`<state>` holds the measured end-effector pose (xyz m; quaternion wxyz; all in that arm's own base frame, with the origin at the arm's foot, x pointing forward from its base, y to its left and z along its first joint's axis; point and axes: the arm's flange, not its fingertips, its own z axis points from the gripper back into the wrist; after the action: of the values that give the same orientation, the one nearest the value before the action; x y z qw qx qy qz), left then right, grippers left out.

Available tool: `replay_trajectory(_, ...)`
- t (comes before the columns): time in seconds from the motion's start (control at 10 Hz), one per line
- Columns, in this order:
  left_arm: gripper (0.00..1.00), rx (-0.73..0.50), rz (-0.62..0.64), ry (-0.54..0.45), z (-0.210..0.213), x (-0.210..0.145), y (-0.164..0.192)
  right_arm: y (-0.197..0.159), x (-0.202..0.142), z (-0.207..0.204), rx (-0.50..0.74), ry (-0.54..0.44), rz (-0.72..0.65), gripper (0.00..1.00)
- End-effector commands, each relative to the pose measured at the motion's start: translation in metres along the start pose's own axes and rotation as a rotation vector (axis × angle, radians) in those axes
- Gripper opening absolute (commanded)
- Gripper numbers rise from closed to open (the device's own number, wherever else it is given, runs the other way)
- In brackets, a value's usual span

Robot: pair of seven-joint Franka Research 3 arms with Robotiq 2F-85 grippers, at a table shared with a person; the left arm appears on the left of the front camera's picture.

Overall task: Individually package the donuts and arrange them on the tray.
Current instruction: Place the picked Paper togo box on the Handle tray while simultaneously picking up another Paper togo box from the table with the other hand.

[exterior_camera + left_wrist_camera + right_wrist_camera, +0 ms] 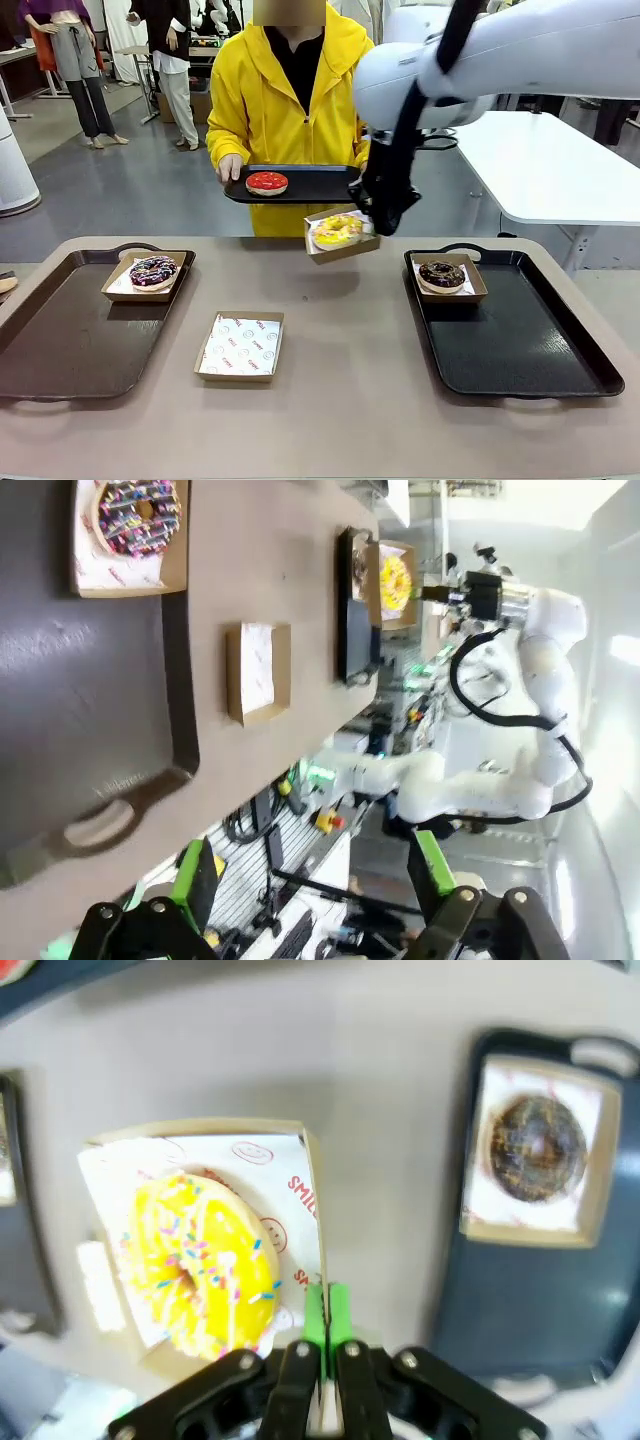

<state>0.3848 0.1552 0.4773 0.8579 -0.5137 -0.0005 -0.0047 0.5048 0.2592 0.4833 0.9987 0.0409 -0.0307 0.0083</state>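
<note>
Tabletop (350, 420) in matte taupe with rounded corners stands over a grey floor, and a white table (560, 170) stands behind it at the right. Two dark plastic trays with moulded handles lie on it well apart, the left tray (50, 350) and the right tray (530, 350).

A shallow brown cardboard box (140, 297) lined with printed white paper sits at the left tray's far end. It carries the purple-iced donut (153, 270), speckled with sprinkles. A like box (450, 298) at the right tray's far end holds the chocolate donut (441, 273). Between the trays, on bare table, lies an empty box (240, 347) with its paper liner.

Across the table a person in a yellow hooded jacket holds a black serving tray (320, 186) level, one hand (230, 166) on its edge. The glossy red donut (267, 182) lies on it unboxed.

The right gripper (376, 222) hangs just below that tray's corner, its green pads pressed together on the thin side wall of a raised box (345, 252). This box tilts in the air above the table's far edge, with the yellow sprinkled donut (338, 230) inside. The white arm crosses in front of the person's side.

The left gripper (312, 880) has its fingers spread wide and holds nothing. It looks along the table over the left tray.
</note>
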Motion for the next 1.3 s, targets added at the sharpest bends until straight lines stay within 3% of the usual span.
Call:
replay_trajectory(0.0, 1.00, 0.141, -0.030, 0.085, -0.041, -0.029, -0.046, -0.051, -0.057, 0.015, 0.006, -0.024, -0.037, 0.02)
replay_trajectory(0.4, 1.00, 0.380, -0.077, 0.151, -0.133, -0.042, -0.100, -0.133, -0.109, 0.020, 0.044, -0.012, -0.085, 0.02)
replay_trajectory(0.8, 1.00, 0.571, -0.087, 0.157, -0.224, -0.024, -0.121, -0.195, -0.112, -0.004, 0.077, 0.046, -0.106, 0.02)
replay_trajectory(1.0, 1.00, 0.707, -0.130, 0.128, -0.261, -0.009, -0.110, -0.210, -0.105, -0.016, 0.091, 0.062, -0.121, 0.02)
replay_trajectory(1.2, 1.00, 0.791, -0.141, 0.085, -0.293, 0.005, -0.105, -0.199, -0.112, -0.004, 0.041, 0.046, -0.123, 0.02)
